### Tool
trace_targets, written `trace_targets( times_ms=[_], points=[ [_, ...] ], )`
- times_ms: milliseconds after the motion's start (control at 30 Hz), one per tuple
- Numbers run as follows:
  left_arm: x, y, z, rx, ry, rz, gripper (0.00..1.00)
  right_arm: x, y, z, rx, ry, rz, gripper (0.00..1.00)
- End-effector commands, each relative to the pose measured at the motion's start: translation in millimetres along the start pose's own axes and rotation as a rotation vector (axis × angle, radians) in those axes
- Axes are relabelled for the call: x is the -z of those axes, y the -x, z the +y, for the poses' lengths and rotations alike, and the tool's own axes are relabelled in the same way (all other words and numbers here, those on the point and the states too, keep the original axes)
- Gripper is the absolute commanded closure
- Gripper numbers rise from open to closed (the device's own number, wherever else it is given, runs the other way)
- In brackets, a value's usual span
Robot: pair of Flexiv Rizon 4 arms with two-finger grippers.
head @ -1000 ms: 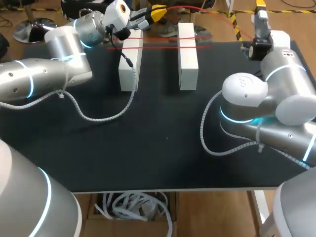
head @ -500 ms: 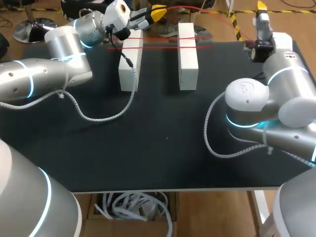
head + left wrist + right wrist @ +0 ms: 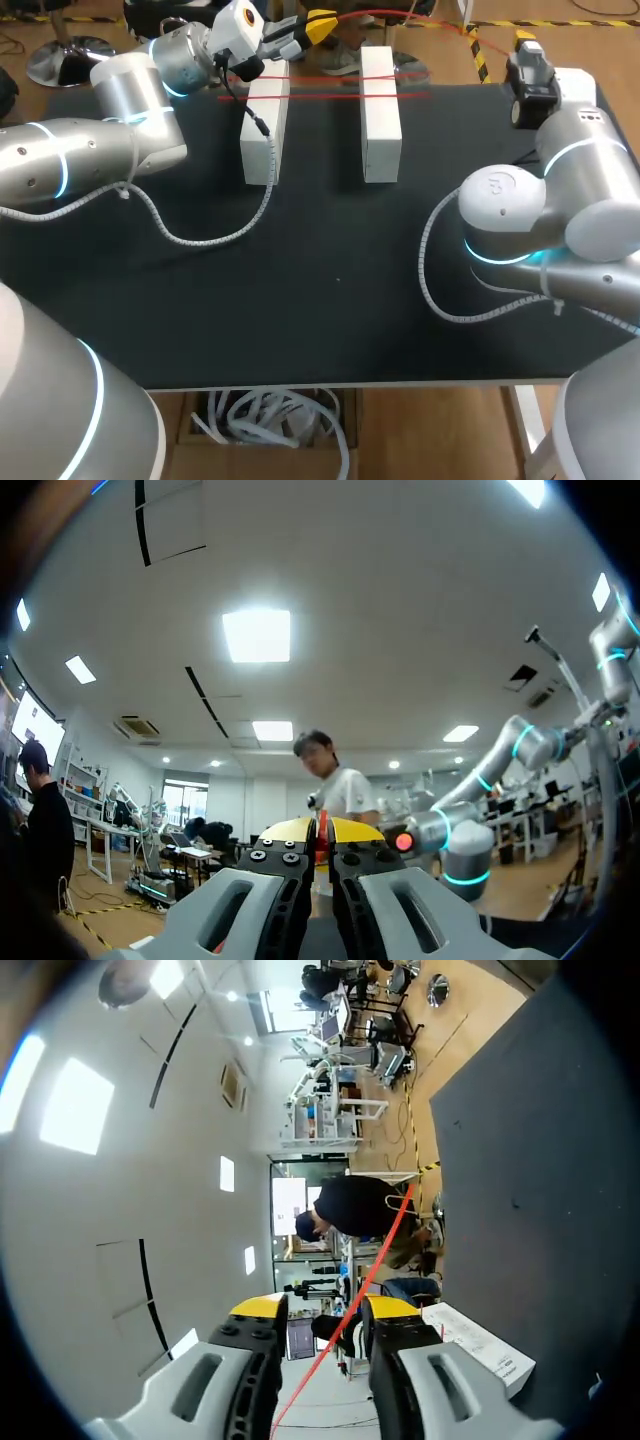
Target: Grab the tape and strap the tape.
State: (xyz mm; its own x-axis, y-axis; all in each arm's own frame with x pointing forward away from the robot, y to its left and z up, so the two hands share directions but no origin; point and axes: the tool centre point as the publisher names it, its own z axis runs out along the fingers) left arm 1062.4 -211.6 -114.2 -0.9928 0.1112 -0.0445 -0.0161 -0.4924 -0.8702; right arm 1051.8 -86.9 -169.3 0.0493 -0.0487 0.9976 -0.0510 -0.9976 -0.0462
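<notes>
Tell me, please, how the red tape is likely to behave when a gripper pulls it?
Probably floppy and light: the red tape is thin and curves loosely away from the left gripper. Across the white blocks it lies straight, so it likely holds tension when pulled. Being thin, it might slip through the open right gripper.

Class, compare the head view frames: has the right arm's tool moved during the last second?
Yes. The right tool has pulled back toward the robot, closer to the table and its far edge.
</notes>
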Motion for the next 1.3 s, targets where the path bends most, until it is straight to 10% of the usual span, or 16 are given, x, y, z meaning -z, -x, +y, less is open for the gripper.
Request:
trace_targets(
  times_ms=[33,800,867,933,1300],
  points=[
    [1,1.9,1.1,0.001,-0.003,0.004,1.00,0,-1,3,0.002,0.003,-0.001,0.70],
    [1,1.9,1.1,0.001,-0.003,0.004,1.00,-3,0,21,0.028,0.021,-0.002,0.68],
    [1,1.9,1.1,0.001,-0.003,0.004,1.00,-4,1,20,0.028,0.018,-0.005,0.71],
    [1,1.9,1.1,0.001,-0.003,0.004,1.00,-4,1,20,0.037,0.011,-0.005,1.00],
    [1,1.9,1.1,0.001,-0.003,0.004,1.00,-2,-2,13,0.057,-0.012,0.009,1.00]
  ],
)
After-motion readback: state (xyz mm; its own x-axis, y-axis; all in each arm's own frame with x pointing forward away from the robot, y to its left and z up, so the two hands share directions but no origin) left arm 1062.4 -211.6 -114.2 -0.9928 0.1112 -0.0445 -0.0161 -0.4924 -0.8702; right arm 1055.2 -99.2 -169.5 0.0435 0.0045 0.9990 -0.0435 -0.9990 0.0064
